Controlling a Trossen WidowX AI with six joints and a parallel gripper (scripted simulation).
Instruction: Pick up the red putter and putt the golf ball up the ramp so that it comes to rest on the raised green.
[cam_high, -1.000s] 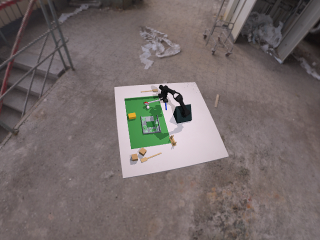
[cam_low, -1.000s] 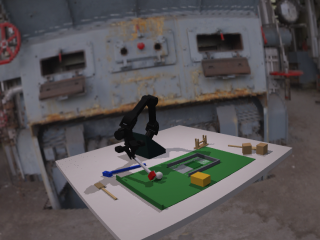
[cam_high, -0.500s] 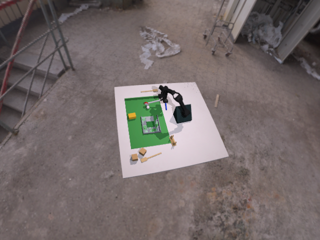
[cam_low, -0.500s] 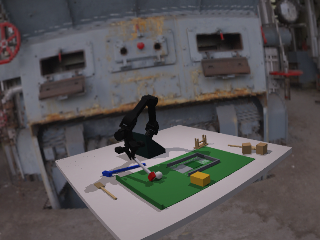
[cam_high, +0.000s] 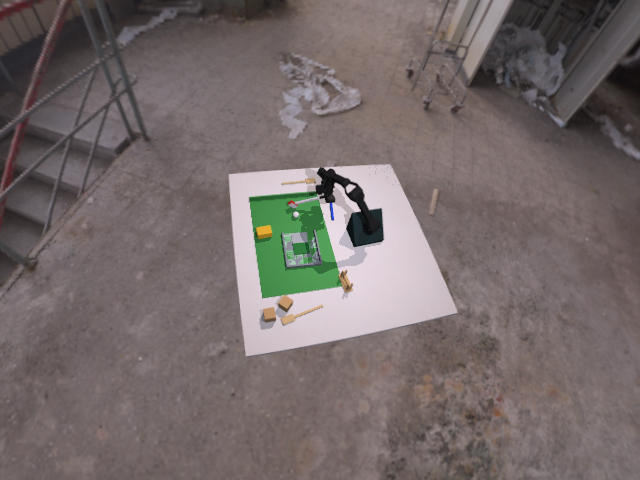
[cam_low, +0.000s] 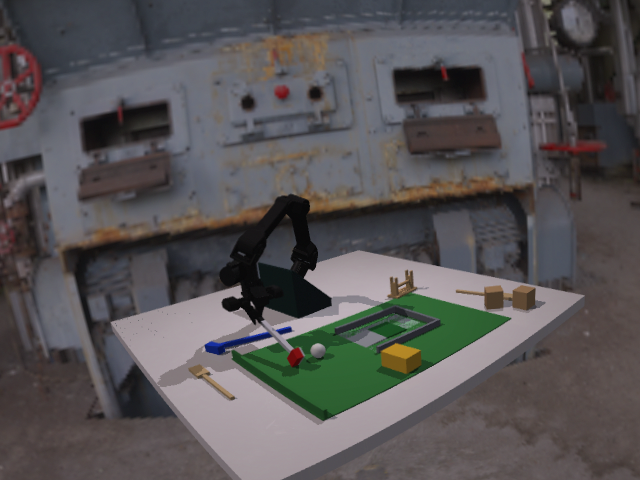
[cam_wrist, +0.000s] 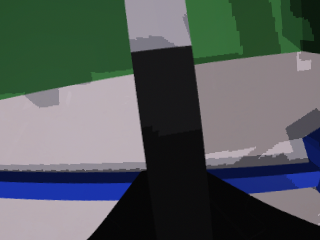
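The red putter (cam_high: 292, 204) (cam_low: 295, 357) has a grey shaft that also shows in the wrist view (cam_wrist: 157, 22). My gripper (cam_high: 321, 197) (cam_low: 258, 320) is shut on its black grip, and the shaft slants down to the red head over the green mat (cam_high: 276, 281) (cam_low: 465, 322). The white golf ball (cam_high: 295, 214) (cam_low: 317, 350) sits on the mat close to the head, on the ramp side, with a small gap. The grey-walled ramp frame (cam_high: 303, 265) (cam_low: 436, 324) stands farther along the mat, around the raised green (cam_high: 300, 249) (cam_low: 387, 329). Whether the head touches the mat is unclear.
A blue putter (cam_high: 331, 210) (cam_low: 253, 338) (cam_wrist: 75, 191) lies below the gripper beside the mat. A yellow block (cam_high: 264, 231) (cam_low: 400, 358) stands on the mat. A wooden rack (cam_high: 345, 281) (cam_low: 402, 285), wooden paddles (cam_high: 309, 310) (cam_low: 219, 386) and two wooden cubes (cam_high: 269, 314) (cam_low: 523, 297) lie around it.
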